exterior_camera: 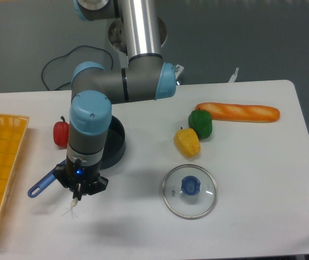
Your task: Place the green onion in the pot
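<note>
Currently you see the gripper [79, 190] in the lower left of the frame, pointing down at a tilt towards the white table [252, 216]. Its fingers are clenched on the green onion [73, 205] — only the white rooted bulb end shows, hanging just below the fingertips with its fine roots spread below it; whether they touch the table surface cannot be told. The green leaves are hidden by the gripper body and the wrist.

Note the pot [115, 142] directly above the gripper in the frame, partly covered by the arm's grey wrist section. Its blue handle [42, 185] runs toward the lower left and passes just beside the gripper — the handle tip lies left of the gripper in the frame. The onion is outside the pot, below its rim in the frame.

Observe the remaining items:
- a red pepper [60, 133] just left of the pot in the frame;
- a yellow basket [0, 168] along the left edge;
- a glass lid [190, 190] with a blue knob, lower centre, well apart from the pot;
- a yellow pepper [187, 142] touching a green pepper [201, 123], right of centre;
- a baguette [238, 112] at the upper right, its end just beside the green pepper.
</note>
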